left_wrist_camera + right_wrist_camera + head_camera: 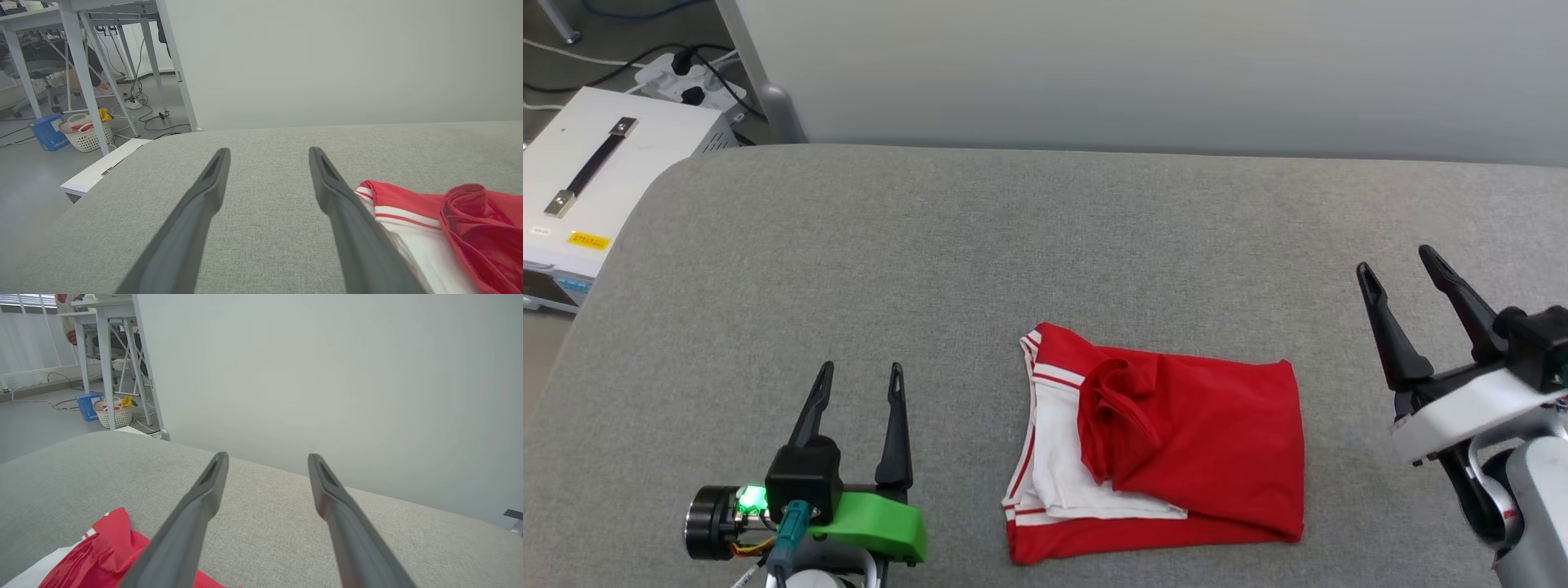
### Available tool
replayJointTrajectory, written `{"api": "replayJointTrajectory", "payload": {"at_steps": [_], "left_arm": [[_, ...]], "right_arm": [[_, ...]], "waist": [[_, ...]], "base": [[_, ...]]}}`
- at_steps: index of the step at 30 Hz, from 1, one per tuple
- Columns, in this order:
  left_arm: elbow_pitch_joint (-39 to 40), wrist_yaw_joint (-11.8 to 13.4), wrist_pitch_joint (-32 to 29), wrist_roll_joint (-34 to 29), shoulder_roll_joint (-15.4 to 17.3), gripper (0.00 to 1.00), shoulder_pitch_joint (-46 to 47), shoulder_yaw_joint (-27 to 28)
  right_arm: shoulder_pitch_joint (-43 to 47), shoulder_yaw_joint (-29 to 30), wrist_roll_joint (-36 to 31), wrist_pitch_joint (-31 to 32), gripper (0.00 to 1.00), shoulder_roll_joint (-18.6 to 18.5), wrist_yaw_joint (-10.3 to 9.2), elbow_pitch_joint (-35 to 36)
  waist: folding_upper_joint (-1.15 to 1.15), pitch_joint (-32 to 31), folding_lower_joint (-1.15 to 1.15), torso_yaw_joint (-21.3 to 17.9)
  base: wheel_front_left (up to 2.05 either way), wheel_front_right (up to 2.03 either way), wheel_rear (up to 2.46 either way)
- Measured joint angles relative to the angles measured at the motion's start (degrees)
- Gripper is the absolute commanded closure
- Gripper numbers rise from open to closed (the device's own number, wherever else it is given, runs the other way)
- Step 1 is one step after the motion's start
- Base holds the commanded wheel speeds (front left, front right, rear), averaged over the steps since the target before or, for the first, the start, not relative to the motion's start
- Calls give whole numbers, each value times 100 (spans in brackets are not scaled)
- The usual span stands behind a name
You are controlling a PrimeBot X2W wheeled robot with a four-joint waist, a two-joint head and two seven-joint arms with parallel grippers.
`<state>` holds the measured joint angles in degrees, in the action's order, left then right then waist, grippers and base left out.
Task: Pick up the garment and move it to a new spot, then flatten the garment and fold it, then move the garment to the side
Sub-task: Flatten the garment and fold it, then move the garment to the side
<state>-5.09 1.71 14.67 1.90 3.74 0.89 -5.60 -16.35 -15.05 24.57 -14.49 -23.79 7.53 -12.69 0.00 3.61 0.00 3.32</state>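
White box (596, 163) w/ black handle sits off the grey pad's (931, 245) left edge. Left gripper (862, 367) is at lower left, fingers spread, nothing btwn them, just left of the shirt (1201, 441), which lies folded in a rough rectangle at centre-front of the pad, red layer over white, striped trim on its left side. Right gripper (1396, 261) is at far right, fingers also spread & empty, clear of the shirt.

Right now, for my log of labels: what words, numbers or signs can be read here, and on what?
Nothing can be read.
Yellow label on the white case: too small.
Blue box print: blurred.
The garment lies folded, no lettering showing.
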Motion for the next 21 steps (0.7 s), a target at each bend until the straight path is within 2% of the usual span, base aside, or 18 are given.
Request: {"api": "replayJointTrajectory", "payload": {"at_steps": [6, 11, 21], "left_arm": [[53, -24, -1, 9, -1, 0, -56, 4], [85, -65, -1, 19, -1, 0, -92, 14], [24, -79, -1, 54, -2, 0, -207, 27]], "right_arm": [[1057, 1254, -894, -24, 0, 954, 0, 911], [1797, 1602, -1282, -24, 0, 1494, 0, 1354], [2271, 1752, -1384, -24, 0, 1838, 0, 1428]], "waist": [[0, -89, 0, -51], [0, -161, 0, -42], [0, -226, 0, -28]], "base": [[0, 0, 0], [0, 0, 0], [0, 0, 0]]}}
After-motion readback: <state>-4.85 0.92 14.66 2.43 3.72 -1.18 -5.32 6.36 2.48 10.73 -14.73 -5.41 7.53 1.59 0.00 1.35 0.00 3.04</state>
